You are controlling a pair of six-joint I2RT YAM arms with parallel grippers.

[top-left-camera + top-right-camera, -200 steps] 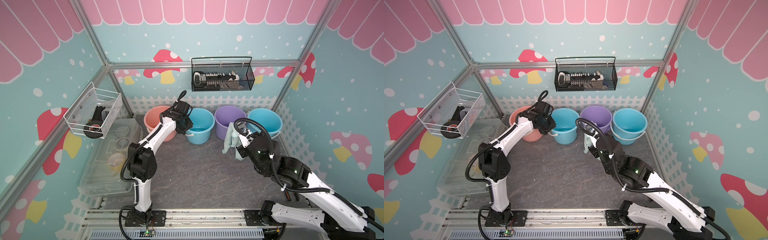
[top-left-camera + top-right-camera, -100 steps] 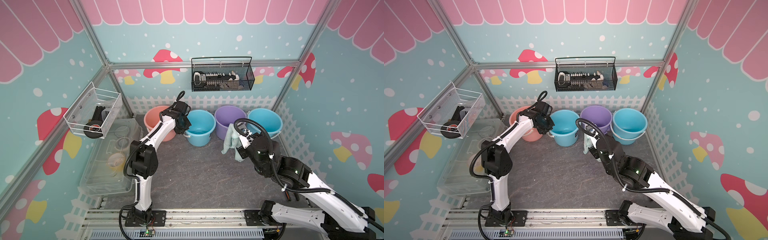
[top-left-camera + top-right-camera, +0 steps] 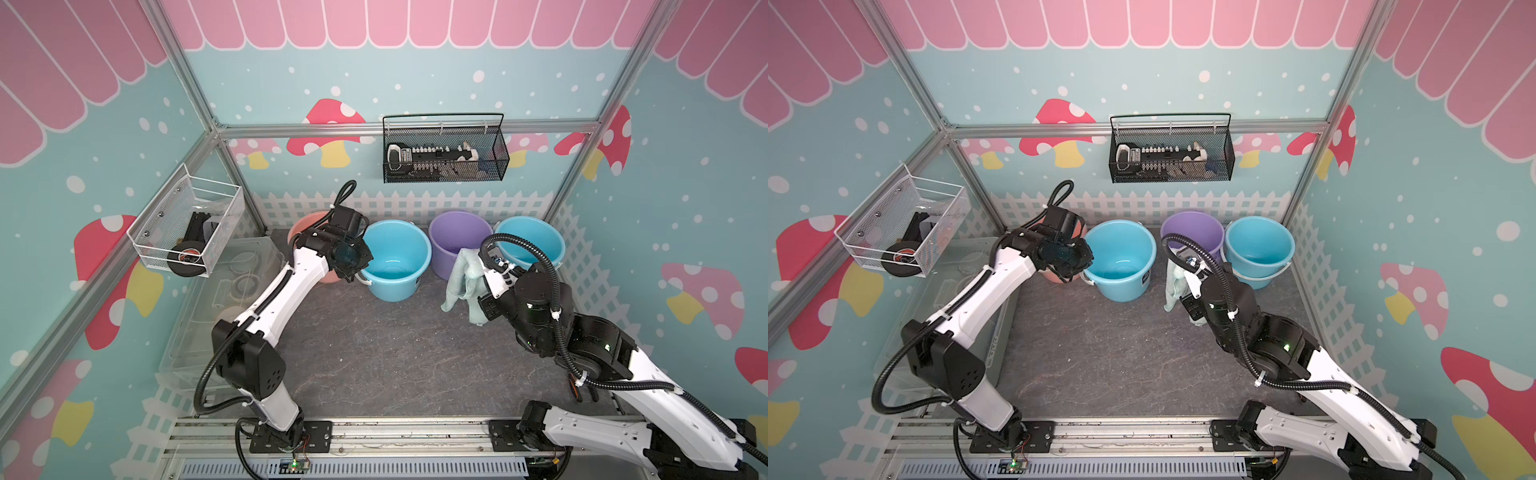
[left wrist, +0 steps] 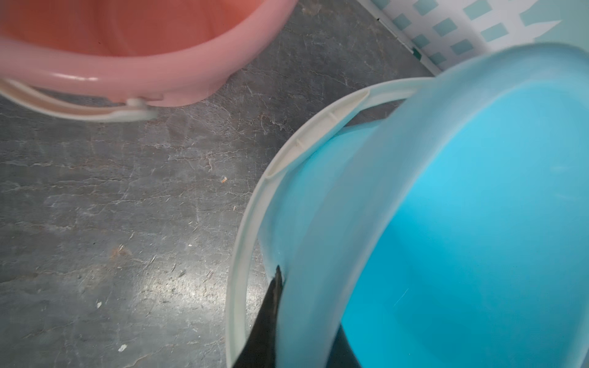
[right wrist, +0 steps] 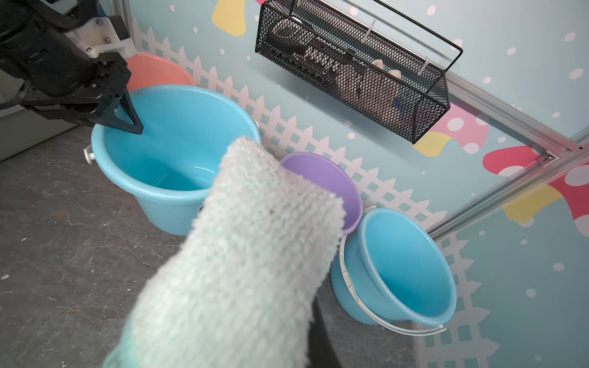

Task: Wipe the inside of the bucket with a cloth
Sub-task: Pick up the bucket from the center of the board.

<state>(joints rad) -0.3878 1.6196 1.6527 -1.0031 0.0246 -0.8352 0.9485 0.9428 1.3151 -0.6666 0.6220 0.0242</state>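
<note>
A light blue bucket (image 3: 392, 289) (image 3: 1121, 286) stands upright on the grey floor near the back fence. My left gripper (image 3: 358, 272) (image 3: 1083, 270) (image 4: 306, 318) is shut on the bucket's left rim (image 5: 105, 127), one finger inside the wall and one outside. To its right the pale aqua-green cloth (image 3: 463, 278) (image 3: 1174, 286) (image 5: 242, 255) hangs from my shut right gripper (image 3: 478, 270) (image 5: 287, 344), a little above the floor in front of the purple bucket. The cloth hides most of the right fingers; one dark finger (image 5: 318, 337) shows beside it.
A pink bucket (image 3: 305, 224) stands left of the held one, with a purple bucket (image 3: 457, 232) and a blue bucket (image 3: 532, 245) to the right. A black wire basket (image 3: 444, 162) hangs on the back wall. A white wire basket (image 3: 187, 232) and clear bin (image 3: 232, 299) are at left.
My left gripper has settled over the blue bucket's left rim and its jaws have closed on it. The right arm with the cloth has barely moved.
</note>
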